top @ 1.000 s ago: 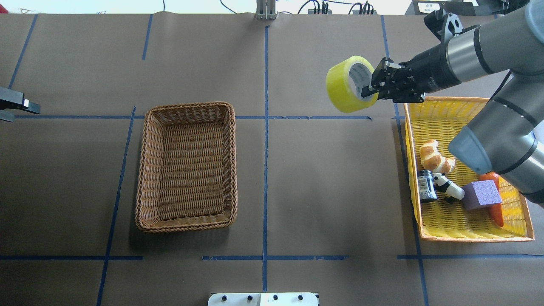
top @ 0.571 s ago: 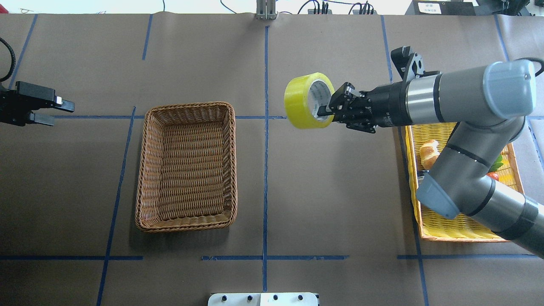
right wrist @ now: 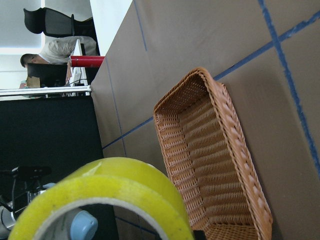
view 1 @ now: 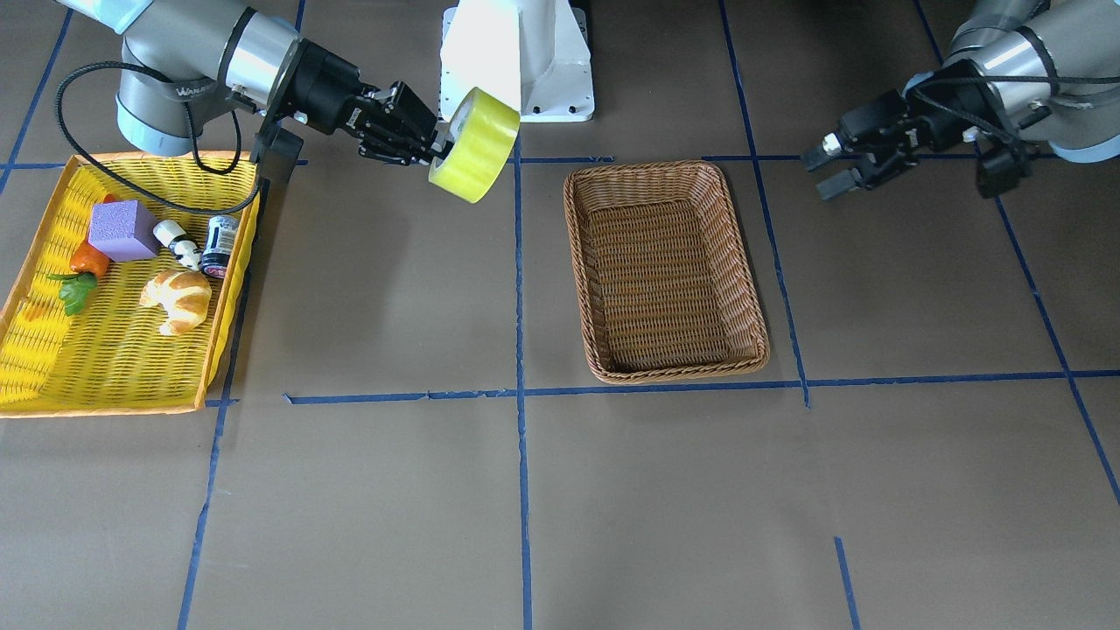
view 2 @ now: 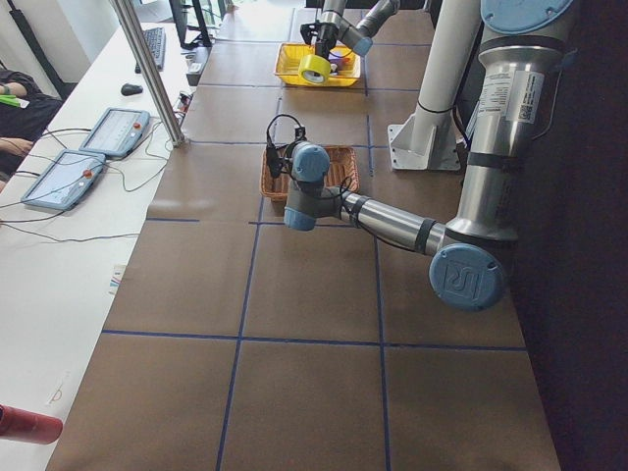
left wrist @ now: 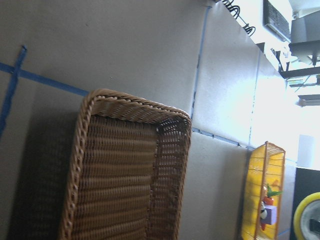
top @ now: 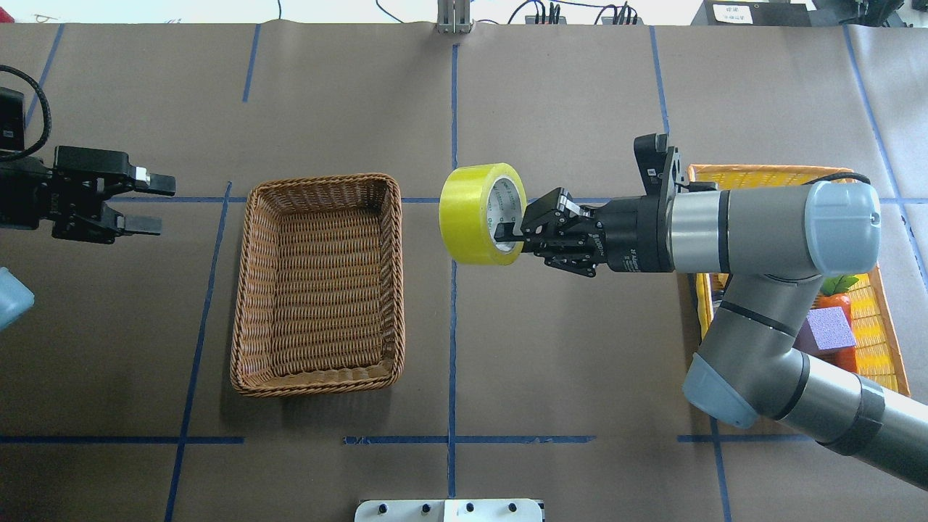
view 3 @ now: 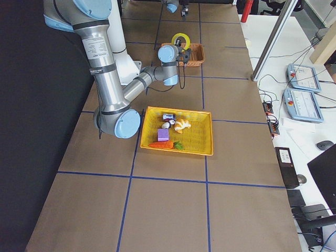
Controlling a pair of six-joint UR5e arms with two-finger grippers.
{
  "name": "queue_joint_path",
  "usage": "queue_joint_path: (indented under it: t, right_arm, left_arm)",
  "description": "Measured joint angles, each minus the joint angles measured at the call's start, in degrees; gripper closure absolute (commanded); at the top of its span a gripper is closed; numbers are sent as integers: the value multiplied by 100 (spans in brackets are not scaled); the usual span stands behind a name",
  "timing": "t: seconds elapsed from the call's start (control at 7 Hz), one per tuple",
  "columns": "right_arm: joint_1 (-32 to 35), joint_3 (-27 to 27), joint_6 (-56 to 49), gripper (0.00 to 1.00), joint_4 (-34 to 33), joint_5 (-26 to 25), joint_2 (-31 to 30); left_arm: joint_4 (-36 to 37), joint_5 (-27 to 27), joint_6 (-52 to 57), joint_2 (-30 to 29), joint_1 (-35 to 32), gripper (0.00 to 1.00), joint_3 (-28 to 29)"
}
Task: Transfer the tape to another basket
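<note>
My right gripper [top: 507, 240] is shut on the yellow tape roll [top: 480, 213], one finger inside its white core, and holds it in the air just right of the brown wicker basket [top: 319, 283]. The tape [view 1: 475, 145] and the empty basket [view 1: 663, 271] also show in the front view, as does the right gripper [view 1: 437, 144]. The tape [right wrist: 105, 197] fills the bottom of the right wrist view, with the basket [right wrist: 210, 160] beyond. My left gripper [top: 148, 204] is open and empty left of the basket; it also shows in the front view [view 1: 827, 172].
A yellow tray-like basket [top: 888, 348] at the right holds a purple block [top: 826, 330] and a carrot [top: 837, 303]; in the front view it [view 1: 52, 367] also holds a croissant [view 1: 179, 299], a small can [view 1: 220, 245] and a panda figure [view 1: 175, 243]. Blue tape lines cross the brown table.
My right arm has carried the tape leftward from beside the yellow basket to close by the wicker basket's right rim. My left gripper has moved right toward the basket.
</note>
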Motion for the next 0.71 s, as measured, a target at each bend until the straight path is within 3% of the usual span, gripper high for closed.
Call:
queue_joint_path:
  t: [0.43,0.71]
  right_arm:
    - [-369,-34,1,100,701,-6,35]
    - [-600,-15,-1,99,799,0,199]
  left_arm:
    - [-360,780,-1311,-599,760,0,-519]
    - [-433,1500,-1514,-786,1456,0,-888]
